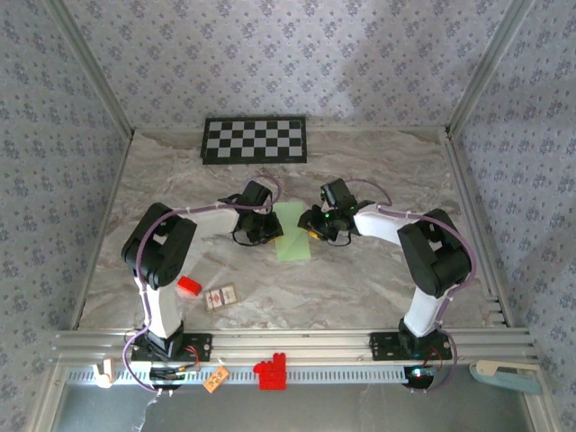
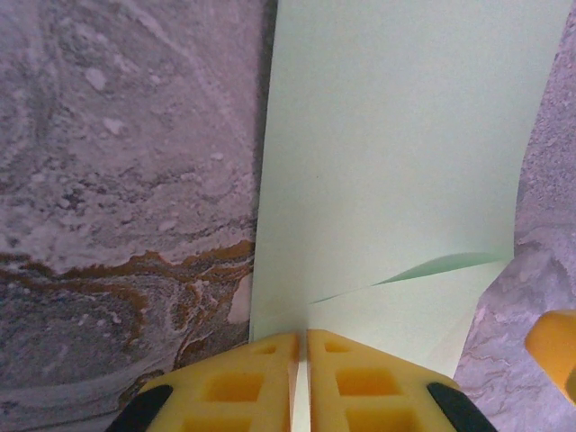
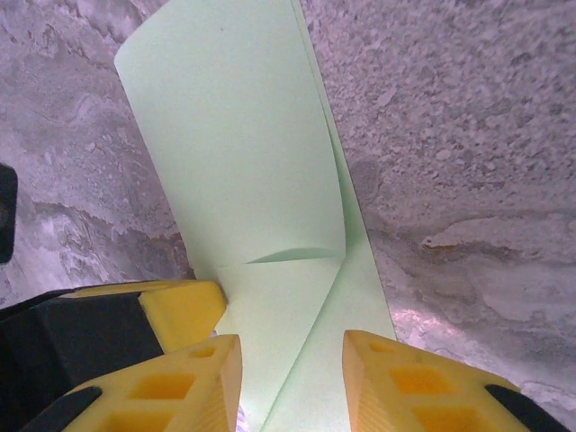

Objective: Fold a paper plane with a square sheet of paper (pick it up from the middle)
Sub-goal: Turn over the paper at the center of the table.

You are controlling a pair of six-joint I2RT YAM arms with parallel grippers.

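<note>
One square sheet of paper (image 1: 293,232) at mid-frame — your left hand (image 2: 301,349) is clenched on its edge. Your right hand (image 3: 291,358) is released — astride it.

No legible text, label, brand or number anywhere in the room.
Small card (image 1: 220,296) on table near left arm base: printed face, too small to read.
Orange tag (image 1: 214,380) on front rail: markings too small to read.
Checkerboard panel (image 1: 254,139) at far edge: black-white squares, no lettering made out.
Square sheet of paper (image 2: 387,162): plain pale green, blank on the faces showing.
</note>
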